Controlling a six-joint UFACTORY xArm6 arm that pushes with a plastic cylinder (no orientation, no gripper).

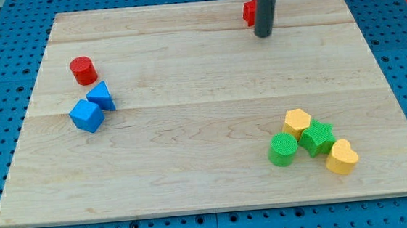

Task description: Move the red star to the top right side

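Observation:
A red block (pixel 249 12), likely the red star, lies near the view's top edge, right of centre, mostly hidden behind the dark rod. My tip (pixel 263 33) rests on the board just below and to the right of it, touching or nearly touching it. A red cylinder (pixel 82 70) stands at the view's left.
A blue cube (pixel 86 116) and a blue wedge-like block (pixel 102 96) sit together below the red cylinder. At the lower right cluster a yellow hexagon (pixel 297 122), a green cylinder (pixel 283 150), a green block (pixel 317 138) and a yellow heart (pixel 341 157). The wooden board (pixel 191 144) lies on a blue pegboard.

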